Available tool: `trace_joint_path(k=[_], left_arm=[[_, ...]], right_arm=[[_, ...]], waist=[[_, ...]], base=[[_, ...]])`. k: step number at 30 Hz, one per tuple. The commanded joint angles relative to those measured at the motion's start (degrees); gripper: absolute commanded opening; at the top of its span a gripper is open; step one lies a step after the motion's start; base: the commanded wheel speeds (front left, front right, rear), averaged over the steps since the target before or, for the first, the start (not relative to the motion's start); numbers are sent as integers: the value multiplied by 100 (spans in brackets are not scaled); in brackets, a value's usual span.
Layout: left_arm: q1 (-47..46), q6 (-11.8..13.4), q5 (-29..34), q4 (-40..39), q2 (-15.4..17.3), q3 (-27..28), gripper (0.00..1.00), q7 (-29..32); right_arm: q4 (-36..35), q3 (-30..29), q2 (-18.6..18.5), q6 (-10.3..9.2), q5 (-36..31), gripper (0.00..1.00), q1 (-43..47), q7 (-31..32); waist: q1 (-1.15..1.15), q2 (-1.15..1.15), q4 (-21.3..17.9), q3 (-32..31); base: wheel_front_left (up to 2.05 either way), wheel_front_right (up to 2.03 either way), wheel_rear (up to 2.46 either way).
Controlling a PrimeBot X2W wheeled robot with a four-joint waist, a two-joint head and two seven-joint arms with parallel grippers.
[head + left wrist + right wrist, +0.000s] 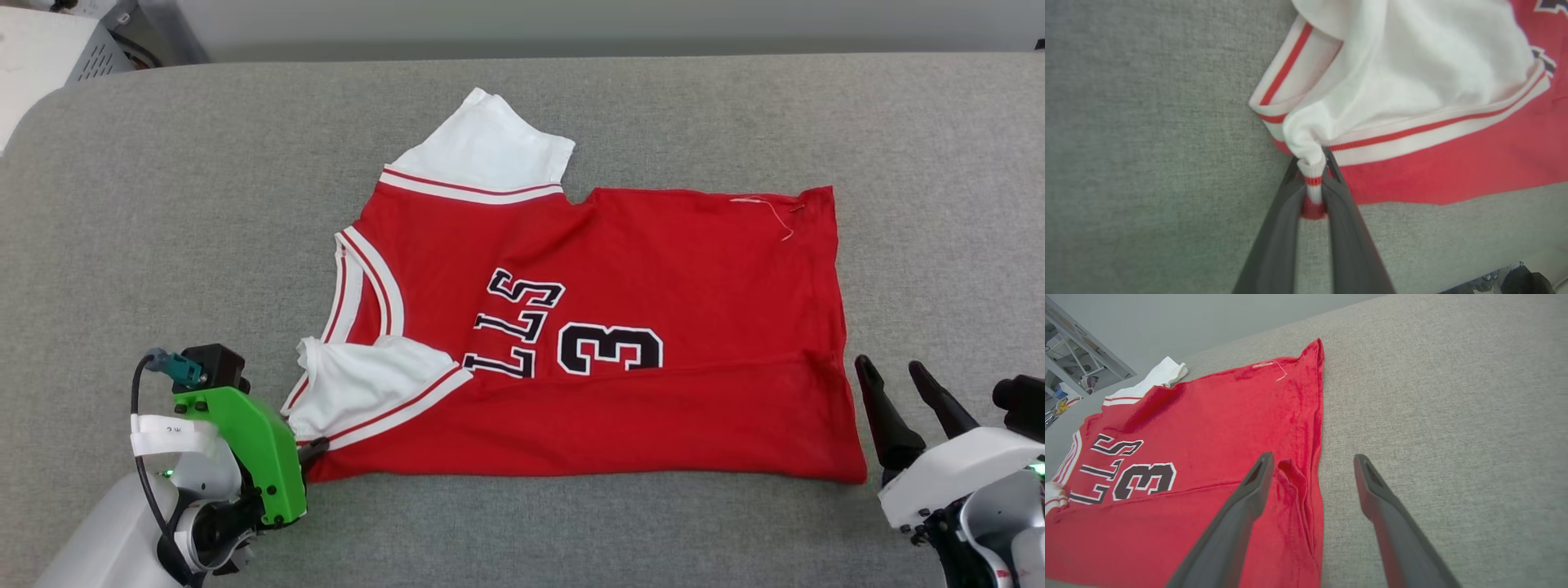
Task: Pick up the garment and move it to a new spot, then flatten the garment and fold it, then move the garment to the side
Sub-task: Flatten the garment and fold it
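Red jersey T-shirt [653, 269] lies sideways approx. mid-way along the grey fabric-topped bench [163, 204], collar to the left and hem to the right. It's front side up, but the near long edge is folded over toward the far side. That fold covers part of the black, white-outlined print [563, 335]; what's legible is "LLS" and a "3". The far white sleeve [490, 143] sticks out flat at the far left, w/ red-white striped trim at its base. The near white sleeve [367, 380] is rumpled and lies on top of the red cloth at the near-left corner. A loose pale thread [775, 214] sits by the far-right hem corner.

The left end effector [314, 449], w/ a green bracket [253, 441] on its wrist, is at that near-left corner. In the left wrist view its fingers [1339, 196] are clamped on a bunched bit of the sleeve's striped trim, i.e. white cloth w/ a red stripe squeezed btwn the two dark tips. The rest of the shirt lies flat on the bench.

The right end effector [890, 367] is at the near right, just beside the hem's near-right corner, fingers spread wide apart. In the right wrist view one finger [1249, 498] shows over the hem edge and the other [1384, 506] over bare bench. Whether it touches the cloth, can't tell.
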Motion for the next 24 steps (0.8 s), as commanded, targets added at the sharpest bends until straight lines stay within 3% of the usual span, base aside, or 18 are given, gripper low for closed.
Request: trace_joint_path(k=[1, 13, 24], left_arm=[[158, -48, 12, 53, -169, -129, 0, -24], [261, 78, 259, -825, 158, 55, 0, -411], [192, 172, 419, -1265, 119, 18, 0, -562]], right_arm=[[3, -72, -72, -4, 99, 100, 0, 151], [-314, -296, -543, -4, 438, 100, 80, 2700], [18, 123, -405, -4, 354, 100, -190, 3606]], waist=[[0, 0, 49, -86], [0, 0, 188, -169], [0, 0, 376, 156]], base=[[0, 0, 0], [0, 0, 0], [0, 0, 0]])
